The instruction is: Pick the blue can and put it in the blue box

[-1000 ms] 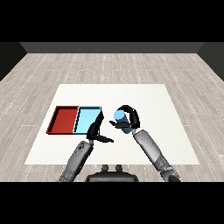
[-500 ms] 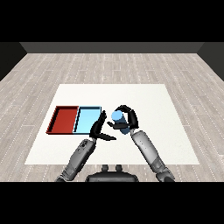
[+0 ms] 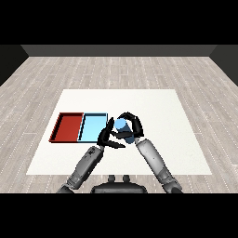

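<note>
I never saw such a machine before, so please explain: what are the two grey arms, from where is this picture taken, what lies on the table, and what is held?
The picture is taken from the robot's own head, looking down across a white table. The two grey arms are its forearms, each ending in a black hand. On the table lie a red tray and a light blue tray, side by side. The right hand has its fingers curled round a blue can, just right of the blue tray. The left hand is open beside the can and holds nothing.

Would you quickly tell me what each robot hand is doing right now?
Left robot hand: open, holding nothing.
Right robot hand: closed around the blue can.
</note>
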Tool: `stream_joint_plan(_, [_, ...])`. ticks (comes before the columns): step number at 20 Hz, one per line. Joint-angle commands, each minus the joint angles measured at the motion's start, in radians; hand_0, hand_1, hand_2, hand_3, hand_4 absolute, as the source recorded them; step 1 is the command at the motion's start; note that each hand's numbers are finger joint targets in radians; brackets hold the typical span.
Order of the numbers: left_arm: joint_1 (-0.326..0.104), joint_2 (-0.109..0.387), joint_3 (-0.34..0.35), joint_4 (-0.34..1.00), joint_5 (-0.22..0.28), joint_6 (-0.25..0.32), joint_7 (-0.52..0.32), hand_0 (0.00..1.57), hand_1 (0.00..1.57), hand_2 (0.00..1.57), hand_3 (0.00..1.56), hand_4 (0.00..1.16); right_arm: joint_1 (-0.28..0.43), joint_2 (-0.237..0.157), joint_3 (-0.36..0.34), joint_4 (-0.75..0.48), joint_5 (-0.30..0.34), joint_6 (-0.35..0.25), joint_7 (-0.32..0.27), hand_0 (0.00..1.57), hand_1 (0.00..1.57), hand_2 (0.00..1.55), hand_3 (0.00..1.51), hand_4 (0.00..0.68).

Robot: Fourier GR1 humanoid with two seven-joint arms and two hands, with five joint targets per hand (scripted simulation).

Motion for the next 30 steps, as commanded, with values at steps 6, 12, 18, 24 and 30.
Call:
stream_joint_plan(6, [0.096, 0.0, -0.024, -0.1, -0.044, 0.0, 0.005, 0.0, 0.0, 0.0, 0.0, 0.0, -0.008, 0.007, 0.011, -0.024, -0.024, 0.021, 0.02, 1.46, 1.46, 1.46, 1.4, 0.605])
stream_joint_plan(12, [-0.087, 0.0, -0.024, 0.028, 0.061, 0.028, -0.007, 0.0, 0.0, 0.0, 0.0, 0.0, -0.024, 0.007, 0.105, -0.001, -0.129, -0.107, -0.009, 1.45, 1.45, 1.45, 1.38, 0.602])
stream_joint_plan(18, [-0.102, 0.0, -0.11, 0.088, 0.147, 0.066, -0.086, 0.0, 0.0, 0.0, 0.0, 0.0, 0.041, 0.007, 0.152, 0.022, -0.184, -0.134, -0.106, 1.45, 1.45, 1.45, 1.39, 0.602])
stream_joint_plan(24, [-0.139, 0.0, -0.162, 0.172, 0.139, 0.164, -0.075, 0.0, 0.0, 0.0, 0.0, 0.51, -0.035, 0.007, 0.176, 0.062, -0.299, -0.185, -0.14, 1.47, 1.47, 1.47, 1.4, 0.595])
stream_joint_plan(30, [-0.175, 0.001, -0.211, 0.17, 0.382, 0.213, -0.162, 1.44, 1.44, 1.41, 1.22, 0.62, -0.001, 0.006, 0.16, 0.034, -0.333, -0.148, -0.198, 1.45, 1.45, 1.44, 1.39, 0.615])
